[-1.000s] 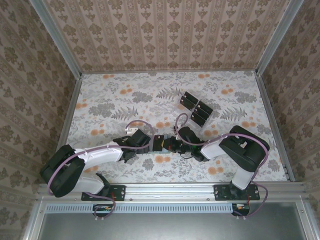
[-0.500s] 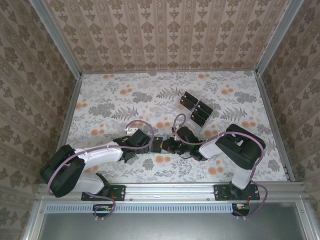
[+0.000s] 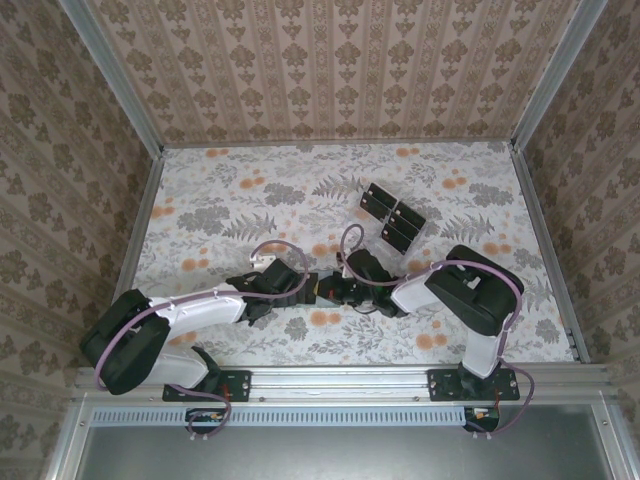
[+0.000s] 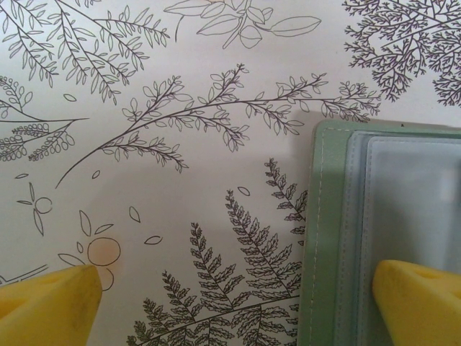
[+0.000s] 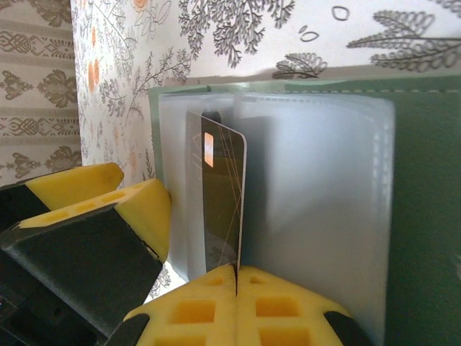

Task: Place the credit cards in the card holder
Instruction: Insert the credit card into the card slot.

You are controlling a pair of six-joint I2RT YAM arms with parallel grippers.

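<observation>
Pinching a black credit card (image 5: 222, 202) by its lower edge, the right jaws are closed tight on it.
The card stands upright against the clear sleeves (image 5: 317, 194) of the open card holder (image 5: 425, 180). The left jaws gape wide, one fingertip (image 4: 421, 303) over the holder's pocket, the other over bare bench (image 3: 220, 190). The holder lies mid-bench near the front edge; the other credit cards (image 3: 400, 222) lie farther back, to the right.

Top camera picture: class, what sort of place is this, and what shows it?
Probably a robot test booth: patterned walls box in a flowered table, and two arms are bolted to a metal rail.
</observation>
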